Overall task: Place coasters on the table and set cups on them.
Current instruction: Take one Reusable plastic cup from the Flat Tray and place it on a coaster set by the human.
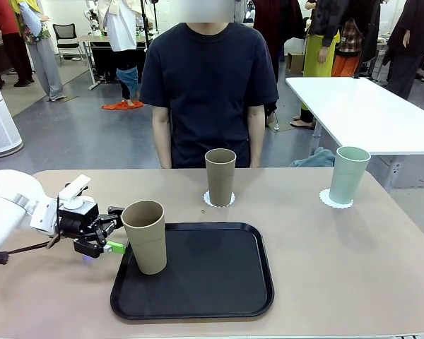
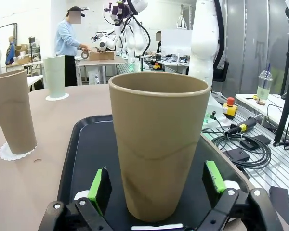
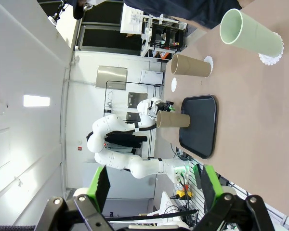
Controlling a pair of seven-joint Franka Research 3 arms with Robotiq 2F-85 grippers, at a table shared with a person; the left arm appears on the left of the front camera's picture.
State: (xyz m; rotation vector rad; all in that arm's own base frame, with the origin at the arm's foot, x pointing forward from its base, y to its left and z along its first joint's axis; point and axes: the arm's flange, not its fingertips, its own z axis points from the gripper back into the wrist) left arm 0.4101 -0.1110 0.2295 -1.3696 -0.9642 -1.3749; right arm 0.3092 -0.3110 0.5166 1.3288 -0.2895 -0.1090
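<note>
Three cups upright, one left on the tray between open pads

Three tumblers are seen upright; two already rest on scalloped white coasters on the beige table [image 1: 381, 261]: a tan cup [image 1: 220, 176] at centre on its coaster [image 1: 219, 203], and the mint green cup [image 1: 348, 174] to the right on its coaster [image 1: 335, 202]. The third tan cup [image 1: 145, 236] stands at the left edge of the black tray [image 1: 212, 282], long axis vertical, mouth up, matte and tapered toward the base. The left end effector [image 1: 115, 236] is held level just beside this cup; in its wrist view the cup [image 2: 157, 149] is bracketed by the green pads [image 2: 99, 184], with gaps visible on both sides, so the jaws are judged spread and not yet gripping. The left arm is plainly the nearer one. The right end effector [image 3: 152, 185] is also spread wide, holding nothing, well apart from the cups. A third coaster [image 3: 174, 84] is seen bare beyond the tan cup in the right wrist view.
</note>
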